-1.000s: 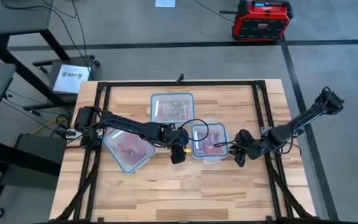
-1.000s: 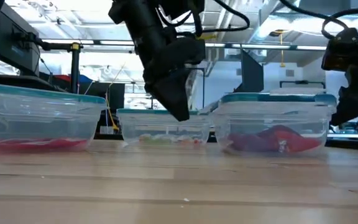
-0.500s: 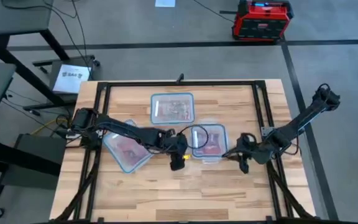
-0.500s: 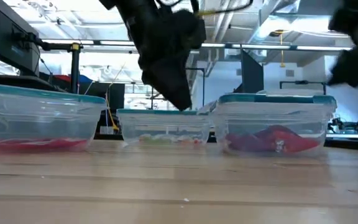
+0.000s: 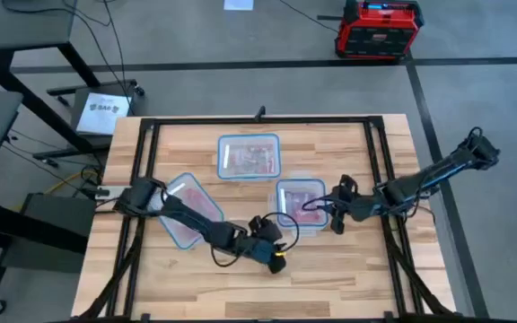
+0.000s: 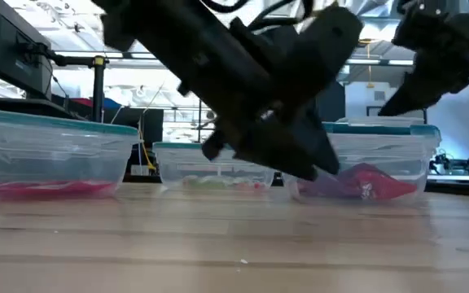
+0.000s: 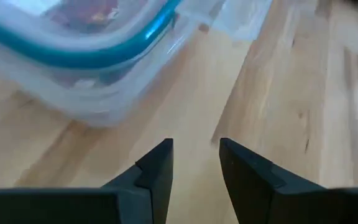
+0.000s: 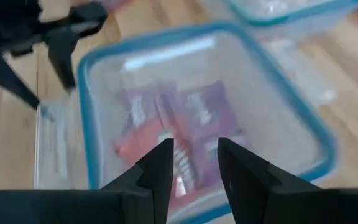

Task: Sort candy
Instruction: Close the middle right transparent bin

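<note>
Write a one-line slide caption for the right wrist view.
Right gripper, fingers slightly apart and empty, hovers above a lidded clear container holding red and pink candy.

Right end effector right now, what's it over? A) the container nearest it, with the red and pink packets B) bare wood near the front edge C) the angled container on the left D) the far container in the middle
A: in the right wrist view the right end effector hangs open above the container holding red and pink packets.

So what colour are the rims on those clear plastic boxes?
Teal blue, clearest on the container rim in the right wrist view.
</note>
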### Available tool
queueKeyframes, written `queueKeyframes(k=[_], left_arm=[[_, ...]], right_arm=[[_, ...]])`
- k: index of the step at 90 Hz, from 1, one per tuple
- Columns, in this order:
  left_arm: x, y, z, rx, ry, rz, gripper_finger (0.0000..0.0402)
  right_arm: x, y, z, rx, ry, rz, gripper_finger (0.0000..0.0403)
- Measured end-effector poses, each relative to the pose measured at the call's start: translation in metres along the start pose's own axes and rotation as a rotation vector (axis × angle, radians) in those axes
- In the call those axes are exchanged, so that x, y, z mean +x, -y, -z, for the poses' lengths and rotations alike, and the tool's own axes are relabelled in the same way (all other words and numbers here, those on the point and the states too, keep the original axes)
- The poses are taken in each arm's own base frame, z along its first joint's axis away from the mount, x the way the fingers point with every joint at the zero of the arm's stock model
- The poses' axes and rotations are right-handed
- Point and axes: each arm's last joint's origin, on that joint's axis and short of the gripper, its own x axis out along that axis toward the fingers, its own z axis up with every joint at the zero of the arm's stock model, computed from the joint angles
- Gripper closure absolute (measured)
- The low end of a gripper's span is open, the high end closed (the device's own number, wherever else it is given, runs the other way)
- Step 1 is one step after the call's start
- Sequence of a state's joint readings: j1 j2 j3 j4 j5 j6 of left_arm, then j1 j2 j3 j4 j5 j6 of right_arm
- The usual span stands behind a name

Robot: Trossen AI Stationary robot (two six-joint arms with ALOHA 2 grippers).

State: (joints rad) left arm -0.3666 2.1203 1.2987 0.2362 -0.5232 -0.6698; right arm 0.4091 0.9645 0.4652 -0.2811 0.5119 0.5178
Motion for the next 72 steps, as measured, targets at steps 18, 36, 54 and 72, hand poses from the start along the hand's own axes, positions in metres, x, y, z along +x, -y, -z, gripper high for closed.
queueKeyframes(k=[18, 36, 54, 72], left_arm=[[0.009, -0.009, -0.007, -0.031, 0.036, -0.029, 0.0283], [0.013, -0.018, -0.012, -0.04, 0.06, -0.082, 0.0283], [0.015, -0.022, -0.015, -0.046, 0.086, -0.114, 0.0283], [0.013, -0.019, -0.013, -0.036, 0.082, -0.109, 0.0283]], right_arm=[[0.015, -0.015, 0.005, -0.022, -0.017, -0.037, 0.029], [0.023, -0.025, 0.007, -0.008, -0.049, -0.144, 0.029], [0.021, -0.036, 0.005, 0.0, -0.041, -0.273, 0.029], [0.022, -0.033, 0.005, 0.001, -0.052, -0.249, 0.029]])
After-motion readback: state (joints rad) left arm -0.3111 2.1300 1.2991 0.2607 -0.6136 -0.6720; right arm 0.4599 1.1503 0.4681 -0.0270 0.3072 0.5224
